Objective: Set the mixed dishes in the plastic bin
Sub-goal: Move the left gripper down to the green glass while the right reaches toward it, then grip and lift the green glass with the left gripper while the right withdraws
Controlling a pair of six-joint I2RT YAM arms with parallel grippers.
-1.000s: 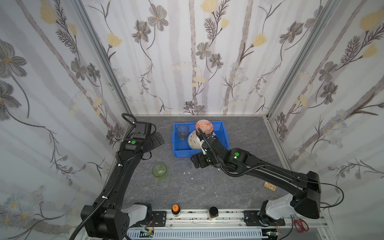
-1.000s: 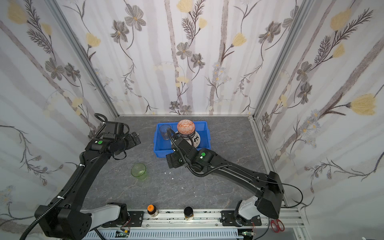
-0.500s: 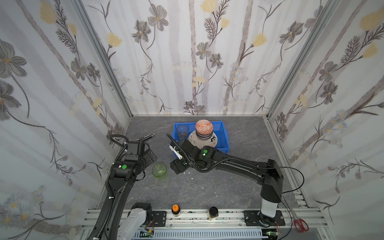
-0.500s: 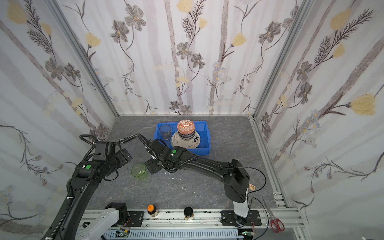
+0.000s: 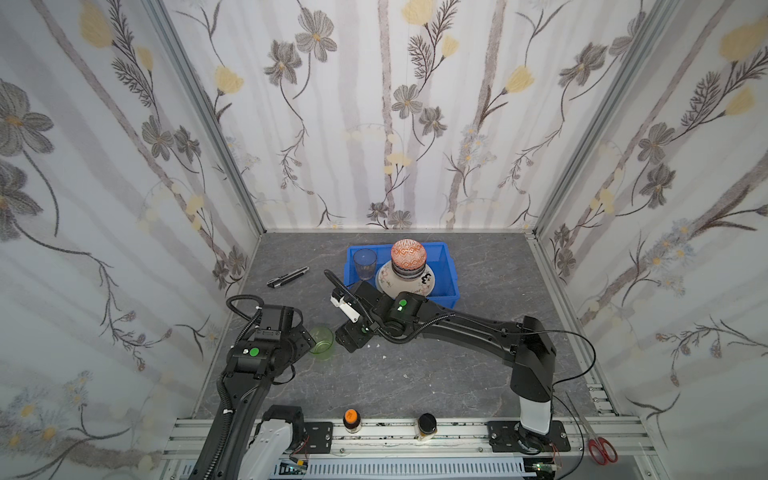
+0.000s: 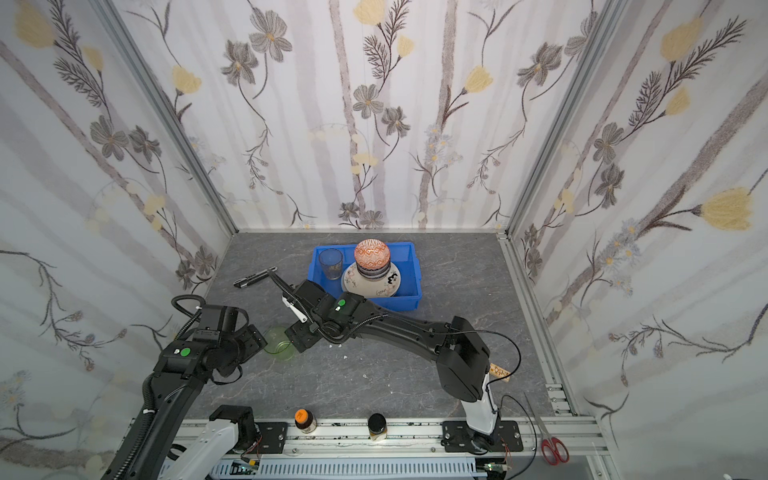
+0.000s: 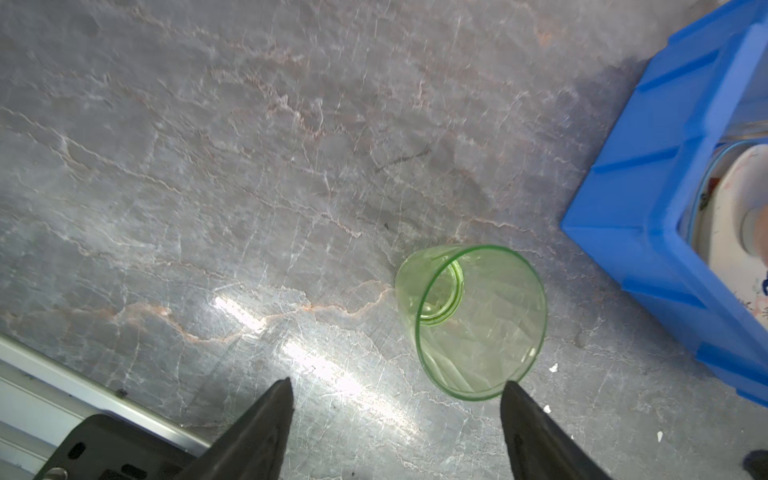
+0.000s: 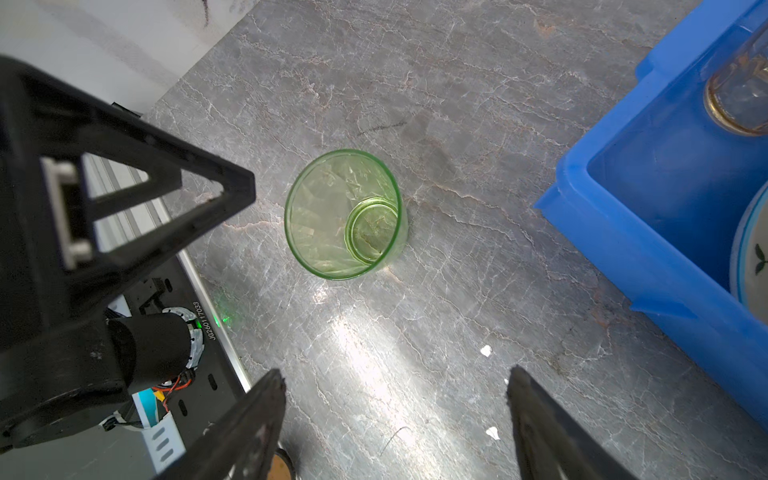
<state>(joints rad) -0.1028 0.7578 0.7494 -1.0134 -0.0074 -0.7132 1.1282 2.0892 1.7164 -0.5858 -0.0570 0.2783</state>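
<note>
- The green glass tumbler [image 5: 321, 340] stands upright, mouth up, on the grey surface [image 5: 415, 374]. It is in front of the blue plastic bin [image 6: 405, 302] and well clear of its near corner. It looks like the only dish outside the bin.
- The left arm's fingers [image 7: 257, 436] are spread apart and hold nothing. The tumbler's rim sits just ahead of one tip, not between the two. This reads as a sideways approach that is not yet centred on the glass.
- The right arm's fingers [image 8: 540, 432] are also spread and empty. They point down at the surface short of the tumbler, on the side facing the bin.
- With both arms closing on one glass from opposite sides, they could crowd each other. Probably only one should take it.
- Inside the bin, an amber-tinted glass tumbler [image 8: 737, 95] stands upright in the back left corner.
- Beside it lies a cream patterned plate [image 5: 424, 282], with further plates perhaps hidden beneath. Bowls are stacked upside down on it, and an orange geometric bowl [image 5: 408, 254] sits on top.
- That tall stack fills most of the bin, so the free floor beside the amber tumbler looks like the natural spot for the green glass.
- A black pen-like tool [image 5: 287, 277] lies on the surface left of the bin.
- An orange-lidded jar [image 5: 351, 415] and a black-lidded jar [image 5: 427, 422] stand at the front rail.
</note>
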